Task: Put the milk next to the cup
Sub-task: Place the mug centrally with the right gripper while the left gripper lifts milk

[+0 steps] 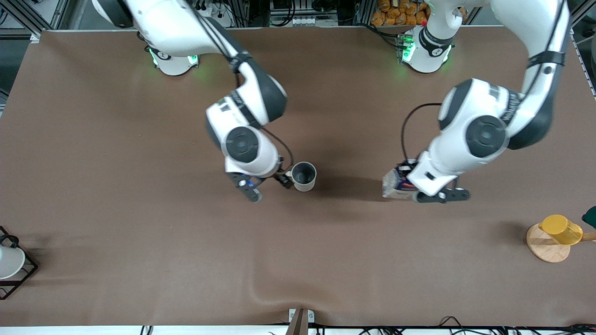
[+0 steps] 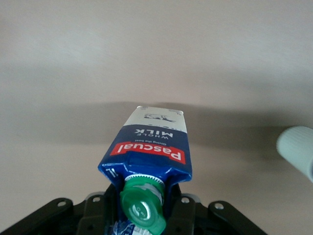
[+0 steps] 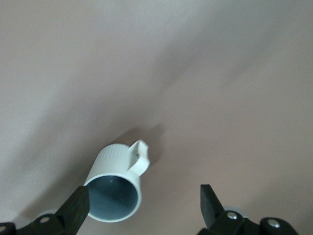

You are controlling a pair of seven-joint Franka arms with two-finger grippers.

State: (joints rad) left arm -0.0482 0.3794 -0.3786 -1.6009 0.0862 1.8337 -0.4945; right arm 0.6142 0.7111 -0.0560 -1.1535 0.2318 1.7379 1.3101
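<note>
**Q:** Near mid-table, where do the task objects stand?

**A:** Cup [image 1: 303, 176] sits upright on the table [image 1: 139, 186]. Milk [image 1: 396, 184] is clamped at its gabled top in the left gripper [image 2: 142, 215], well apart from the cup, toward the left arm's end.

**Q:** And the right gripper [image 3: 144, 205]?

**A:** Fingers spread wide, just beside the cup and gripping nothing; the handle [image 3: 139, 156] points toward them.

**Q:** How should the carton be carried across?

**A:** Probably low and upright, stopping short of the cup wall so nothing is nudged. Base should sit flat before release; a tilted carton would likely topple.
</note>
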